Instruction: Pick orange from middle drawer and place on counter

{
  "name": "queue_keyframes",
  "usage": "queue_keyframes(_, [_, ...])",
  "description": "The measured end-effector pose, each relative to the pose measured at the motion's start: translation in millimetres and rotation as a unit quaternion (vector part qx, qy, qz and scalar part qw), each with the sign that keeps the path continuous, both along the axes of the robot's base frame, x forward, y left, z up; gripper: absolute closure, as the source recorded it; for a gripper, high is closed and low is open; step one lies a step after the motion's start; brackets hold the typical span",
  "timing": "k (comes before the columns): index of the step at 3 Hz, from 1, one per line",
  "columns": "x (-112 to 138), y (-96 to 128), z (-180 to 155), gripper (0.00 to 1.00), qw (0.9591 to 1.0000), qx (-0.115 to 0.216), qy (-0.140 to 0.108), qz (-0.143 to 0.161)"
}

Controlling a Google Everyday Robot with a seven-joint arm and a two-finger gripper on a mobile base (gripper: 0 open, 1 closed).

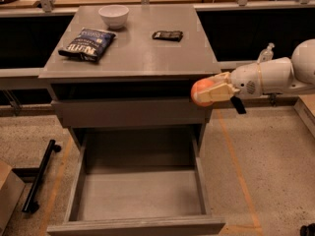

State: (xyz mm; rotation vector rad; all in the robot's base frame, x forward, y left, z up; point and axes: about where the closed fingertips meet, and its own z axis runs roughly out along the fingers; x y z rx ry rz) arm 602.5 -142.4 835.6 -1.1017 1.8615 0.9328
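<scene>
Off front-right corner of worktop (147, 53), claw (207, 93) sits clamped on orange (200, 88); prob light, firm, smooth & slippery, so hold across widest part w/o crushing.

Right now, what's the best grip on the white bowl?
I'd pinch the bowl by its rim from above, one finger inside: it sits upright and open on the counter. The tool, off the counter's front right corner in this view, holds the orange.
</scene>
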Motion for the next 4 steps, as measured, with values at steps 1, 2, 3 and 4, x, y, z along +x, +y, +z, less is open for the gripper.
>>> queue_keyframes(1, [26.1,15.3,53.2,1.00,0.9971,-0.003,-0.074,-0.018])
queue_keyframes(2, [77.0,35.7,100.2,1.00,0.9868,0.000,-0.155,-0.048])
queue_keyframes(3, [86.0,38.7,108.4,1.00,0.9844,0.004,-0.166,-0.057])
queue_keyframes(4, [81.3,38.4,96.4,1.00,0.9857,0.012,-0.152,-0.073])
